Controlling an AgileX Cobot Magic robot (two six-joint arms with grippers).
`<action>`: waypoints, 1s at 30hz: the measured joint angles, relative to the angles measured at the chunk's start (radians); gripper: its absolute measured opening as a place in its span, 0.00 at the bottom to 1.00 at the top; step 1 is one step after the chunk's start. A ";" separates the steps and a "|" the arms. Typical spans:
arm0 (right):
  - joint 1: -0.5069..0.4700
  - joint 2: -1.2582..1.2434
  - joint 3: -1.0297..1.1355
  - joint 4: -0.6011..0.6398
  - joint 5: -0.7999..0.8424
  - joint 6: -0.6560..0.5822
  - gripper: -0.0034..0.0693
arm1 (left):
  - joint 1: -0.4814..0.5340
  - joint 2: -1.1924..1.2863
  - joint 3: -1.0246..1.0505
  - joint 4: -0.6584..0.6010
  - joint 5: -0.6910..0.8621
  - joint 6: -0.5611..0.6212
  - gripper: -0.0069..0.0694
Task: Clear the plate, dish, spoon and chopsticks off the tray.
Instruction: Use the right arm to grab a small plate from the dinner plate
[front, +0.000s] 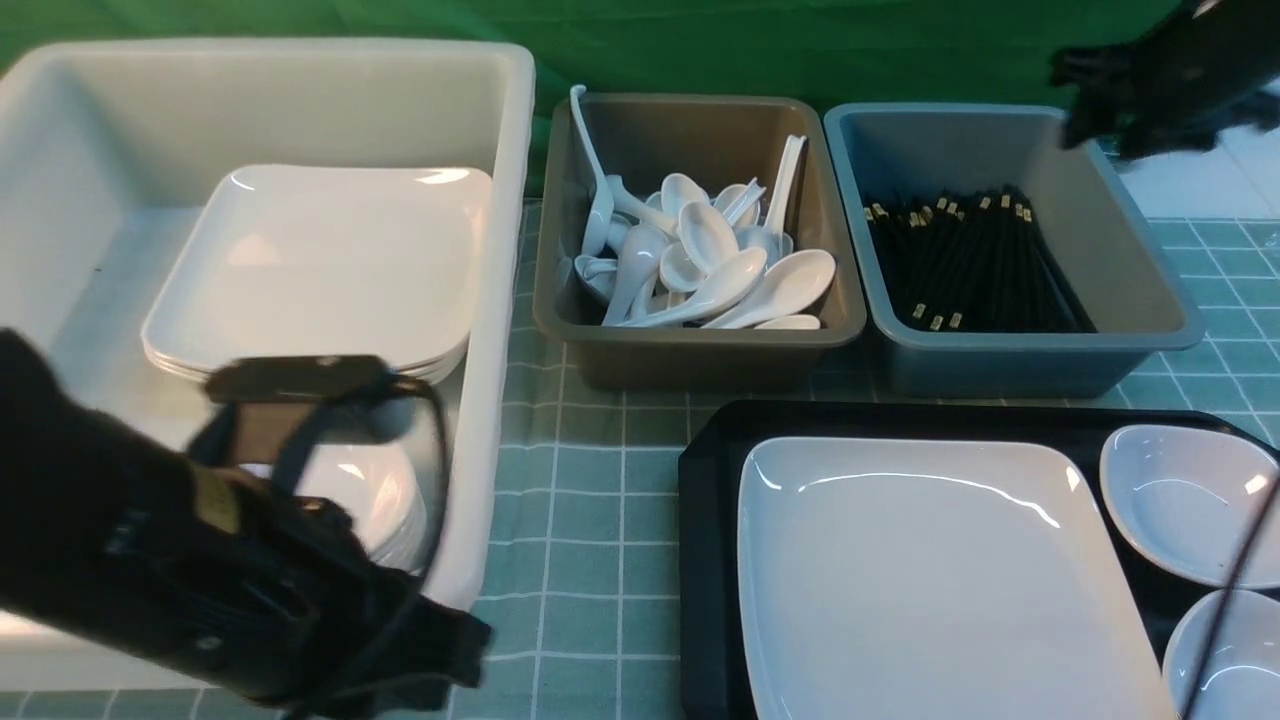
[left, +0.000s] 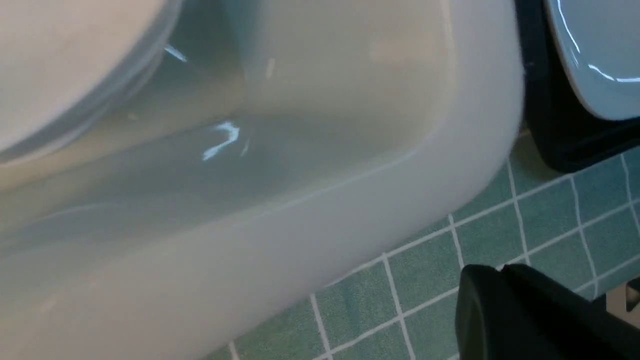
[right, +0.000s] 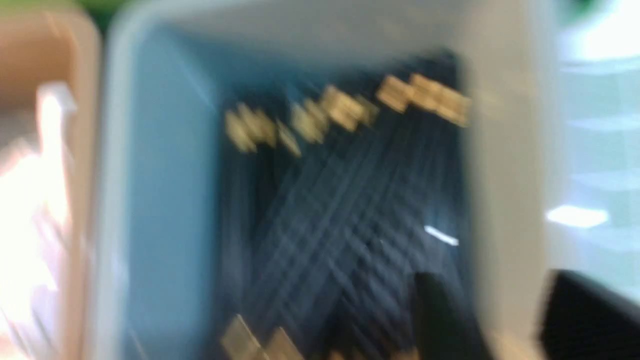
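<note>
Your open room is the green checked surface (front: 590, 480). One strip runs between the white bin (front: 505, 300) and the tray (front: 705, 500), and a narrower one lies between the tray's far rim and the two smaller bins. The tray runs off the near and right edges of the front view. The plate (front: 920, 580) lies flat on it, with its near edge cut off. Just right of the plate sit two dishes (front: 1180, 500), the nearer one half out of frame, and a thin cable (front: 1235, 580) crosses both.

The white bin holds stacked plates (front: 320, 260) toward its back. Near its front are small dishes (front: 375, 500), mostly hidden behind your left arm. The brown bin (front: 690, 345) holds a heap of spoons (front: 720, 270). The blue-grey bin (front: 1030, 350) beside it holds the chopsticks (front: 970, 265).

Your left claw (front: 460, 645) hangs at the white bin's near right corner, clenched, with nothing seen in it. Your right claw (front: 1085, 100) is above the blue-grey bin's far right corner. Its wrist view is badly smeared, but the fingers (right: 440, 310) seem parted with nothing between them.
</note>
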 joint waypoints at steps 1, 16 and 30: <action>-0.004 -0.033 0.002 -0.026 0.060 -0.024 0.30 | -0.030 0.020 -0.014 0.000 -0.018 -0.001 0.10; 0.090 -0.735 1.016 -0.088 0.206 -0.109 0.25 | -0.142 0.153 -0.176 0.069 -0.011 -0.001 0.10; 0.282 -0.739 1.470 -0.311 -0.128 -0.068 0.78 | -0.142 0.145 -0.176 0.115 0.060 -0.026 0.10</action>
